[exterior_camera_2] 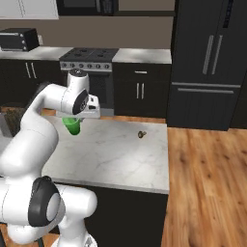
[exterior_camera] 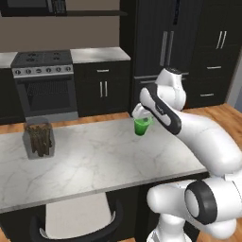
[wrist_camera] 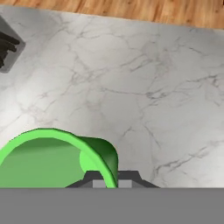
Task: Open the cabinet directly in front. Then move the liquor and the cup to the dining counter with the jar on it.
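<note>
My gripper [exterior_camera: 141, 117] is shut on the rim of the small green cup [exterior_camera: 142, 126], holding it upright low over the dining counter [exterior_camera: 94, 160] near its far edge. From the right base view the cup [exterior_camera_2: 74, 126] hangs under the hand [exterior_camera_2: 77, 116] above the marble [exterior_camera_2: 125, 154]. In the hand view the cup's rim [wrist_camera: 48, 135] is pinched between the fingertips [wrist_camera: 94, 177], with the veined slab [wrist_camera: 131, 87] below. The jar [exterior_camera: 39, 139] with brown sticks stands on the counter's left part, well apart from the cup. The liquor lies on the counter's right part; the cabinet is out of view.
The small brownish liquor [exterior_camera_2: 141, 134] lies near the counter's far right edge. A dark chair [exterior_camera: 75, 227] sits at the near side. Beyond the wooden floor stand a stove [exterior_camera: 45, 82], dark base cabinets [exterior_camera: 103, 87] and a black fridge [exterior_camera_2: 207, 62].
</note>
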Controlling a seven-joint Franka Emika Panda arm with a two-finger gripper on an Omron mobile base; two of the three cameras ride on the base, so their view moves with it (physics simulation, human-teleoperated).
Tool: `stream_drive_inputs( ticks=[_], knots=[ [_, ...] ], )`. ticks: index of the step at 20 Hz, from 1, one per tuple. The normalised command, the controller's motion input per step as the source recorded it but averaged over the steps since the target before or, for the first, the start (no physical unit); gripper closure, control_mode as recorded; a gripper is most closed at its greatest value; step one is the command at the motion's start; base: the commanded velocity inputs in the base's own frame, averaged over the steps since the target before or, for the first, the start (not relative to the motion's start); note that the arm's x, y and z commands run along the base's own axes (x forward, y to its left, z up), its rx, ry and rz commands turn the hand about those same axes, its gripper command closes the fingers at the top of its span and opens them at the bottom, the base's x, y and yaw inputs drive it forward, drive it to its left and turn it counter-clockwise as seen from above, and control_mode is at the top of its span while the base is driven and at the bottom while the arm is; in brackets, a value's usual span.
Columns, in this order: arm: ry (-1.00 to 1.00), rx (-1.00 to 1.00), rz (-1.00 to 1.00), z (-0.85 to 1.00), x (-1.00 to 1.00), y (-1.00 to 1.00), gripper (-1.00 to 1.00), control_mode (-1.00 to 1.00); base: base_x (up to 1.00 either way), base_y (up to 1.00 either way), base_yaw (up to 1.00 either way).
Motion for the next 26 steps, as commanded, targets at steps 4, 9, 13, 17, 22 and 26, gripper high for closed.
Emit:
stream_drive_inputs(
  ticks=[4, 9, 13, 17, 22, 26],
  knots=[
    [0.0, 0.0, 0.0, -0.39, 0.44, 0.0, 1.0, -1.0, 0.0, 0.0, 0.0],
    [0.0, 0.0, 0.0, -0.51, 0.2, 0.0, 1.0, -1.0, 0.0, 0.0, 0.0],
    [0.0, 0.0, 0.01, -0.43, 0.14, 0.0, 1.0, -1.0, 0.0, 0.0, 0.0],
    [0.0, 0.0, 0.02, -0.48, 0.12, 0.0, 1.0, -1.0, 0.0, 0.0, 0.0],
    [0.0, 0.0, 0.02, -0.44, 0.13, 0.0, 1.0, -1.0, 0.0, 0.0, 0.0],
    [0.0, 0.0, 0.03, -0.42, 0.07, 0.0, 1.0, -1.0, 0.0, 0.0, 0.0]
  ],
)
